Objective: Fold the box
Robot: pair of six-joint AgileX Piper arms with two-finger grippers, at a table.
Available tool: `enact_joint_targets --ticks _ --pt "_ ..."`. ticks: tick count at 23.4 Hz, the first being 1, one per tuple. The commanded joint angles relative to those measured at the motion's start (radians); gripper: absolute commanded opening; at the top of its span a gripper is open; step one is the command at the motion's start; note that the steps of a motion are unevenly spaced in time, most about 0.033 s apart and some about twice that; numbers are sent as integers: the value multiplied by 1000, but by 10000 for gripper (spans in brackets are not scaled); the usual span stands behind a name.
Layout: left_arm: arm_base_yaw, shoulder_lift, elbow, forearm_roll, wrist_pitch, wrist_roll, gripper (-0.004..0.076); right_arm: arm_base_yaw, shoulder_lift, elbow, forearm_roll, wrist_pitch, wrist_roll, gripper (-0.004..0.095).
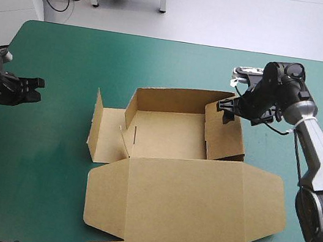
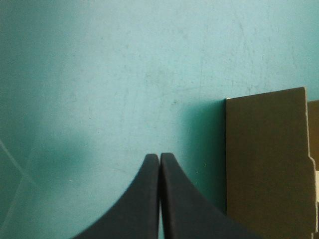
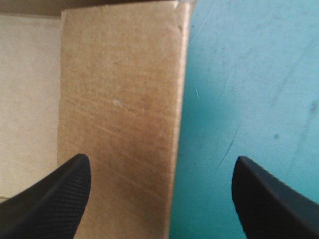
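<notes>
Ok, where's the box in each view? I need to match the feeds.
High view: the box sits mid-table, walls partly raised, lid flat toward the near edge.
Left wrist view: one brown flap ahead of and beside the left gripper, jaws shut.
Right wrist view: a wall panel ahead of the right gripper, jaws open.
Shared landmark: the teal-green cover.

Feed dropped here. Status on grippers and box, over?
Left gripper shut, left of box, apart. Right gripper open at right wall. Box part up, lid flat. Nothing in the way.
</notes>
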Motion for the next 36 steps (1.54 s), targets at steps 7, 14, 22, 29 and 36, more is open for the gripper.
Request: enact_joint_targets --ticks 7,14,22,29,36 --pt "3 -42 -25 -51 -20 8 -32 -5 6 32 13 8 -13 721" --pt "3 -42 -25 -51 -23 5 -32 -5 17 34 13 9 -17 716" --pt "3 -42 -25 -63 -14 8 -32 -5 17 34 -3 9 -11 -6" --pt "3 -40 -25 -93 18 29 -32 -5 -110 22 -44 9 -29 -8" --pt "3 -40 -25 -115 24 38 -32 -5 -485 22 -71 9 -10 -8"
